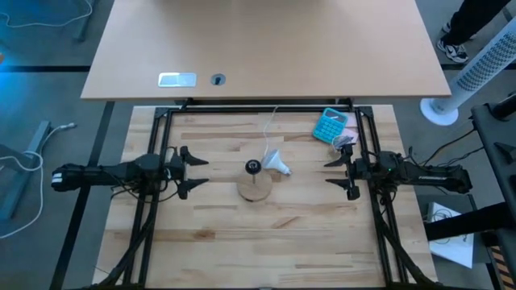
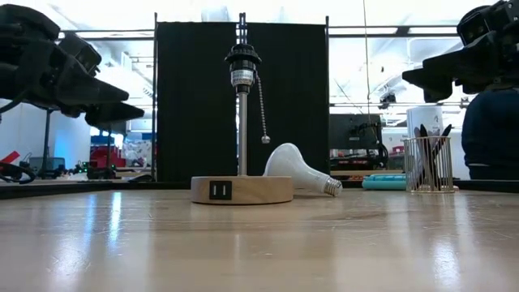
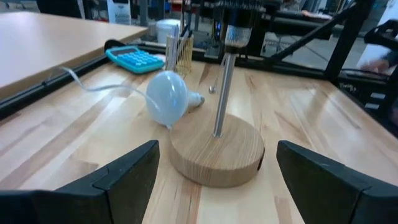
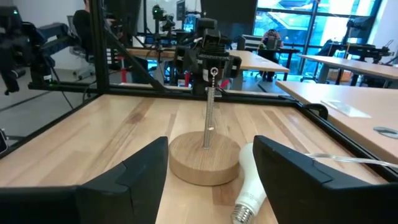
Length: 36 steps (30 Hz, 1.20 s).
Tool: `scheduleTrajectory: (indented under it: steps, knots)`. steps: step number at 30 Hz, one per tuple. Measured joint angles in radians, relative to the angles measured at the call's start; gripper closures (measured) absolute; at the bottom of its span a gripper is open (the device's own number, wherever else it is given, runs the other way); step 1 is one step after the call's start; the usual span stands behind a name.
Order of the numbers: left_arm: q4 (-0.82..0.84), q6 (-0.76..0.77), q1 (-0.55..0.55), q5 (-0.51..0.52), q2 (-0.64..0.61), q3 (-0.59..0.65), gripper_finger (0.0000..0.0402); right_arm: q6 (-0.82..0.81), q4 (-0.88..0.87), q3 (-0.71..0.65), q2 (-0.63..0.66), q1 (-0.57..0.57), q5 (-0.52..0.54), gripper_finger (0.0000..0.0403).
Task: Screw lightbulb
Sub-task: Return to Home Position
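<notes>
lying beside lamp base [image 1: 256, 189], lightbulb [image 1: 276, 163], threads [image 2: 332, 187] visible low; left pincer [image 1: 203, 171], right pincer [image 1: 329, 171] agape

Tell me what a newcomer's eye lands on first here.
The lamp stands in the middle, its socket empty. The lightbulb lies on its side beside the wooden base. The left gripper and right gripper hang open at either side, clear of both.

Wooden table [image 1: 242, 242] bears the lamp base [image 1: 256, 190], the lightbulb [image 1: 277, 163] on its side, a calculator [image 1: 330, 125].
</notes>
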State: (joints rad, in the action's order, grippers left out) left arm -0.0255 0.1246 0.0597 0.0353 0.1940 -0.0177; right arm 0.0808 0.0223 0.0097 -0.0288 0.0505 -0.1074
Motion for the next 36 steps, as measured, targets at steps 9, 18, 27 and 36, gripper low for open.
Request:
scheduleTrajectory:
  steps: [9,18,27,36]
  knots:
    - [0.0,0.0,0.0,0.0,0.078,0.0,0.0086,0.0,0.0,0.0,0.0,0.0,0.0,0.0152]
    - [0.0,0.0,0.0,0.0,0.145,0.0,0.0086,0.0,0.0,0.0,0.0,0.0,0.0,0.0142]
    - [0.0,0.0,0.0,-0.001,0.195,-0.001,0.0086,0.0,0.0,0.0,0.0,0.0,0.0,0.0145]
    - [-0.001,0.0,0.0,-0.001,0.228,-0.001,0.0086,0.0,0.0,0.0,0.0,0.0,0.0,0.0159]
